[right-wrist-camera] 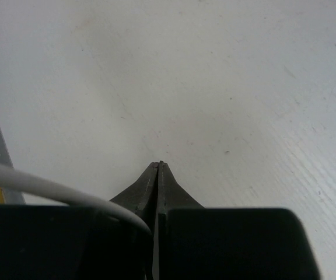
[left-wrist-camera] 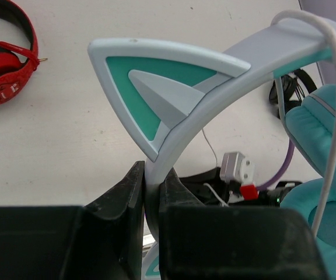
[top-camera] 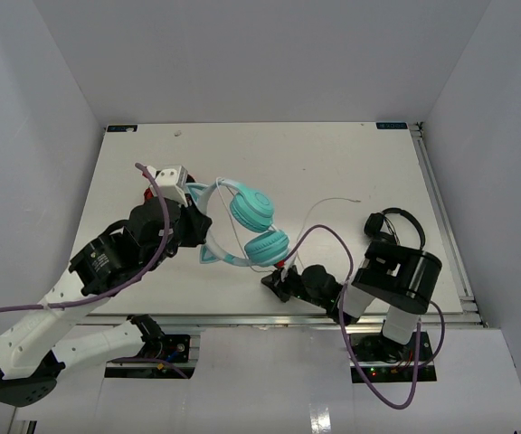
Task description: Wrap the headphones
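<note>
Holding the headphones (top-camera: 251, 208) by the stiff, light band (left-wrist-camera: 214, 81), clamped in the left gripper (left-wrist-camera: 151, 192). Floppy cord in the closed right gripper (right-wrist-camera: 158, 175).

White table (top-camera: 333, 163), plain grey walls (top-camera: 242, 54)
</note>
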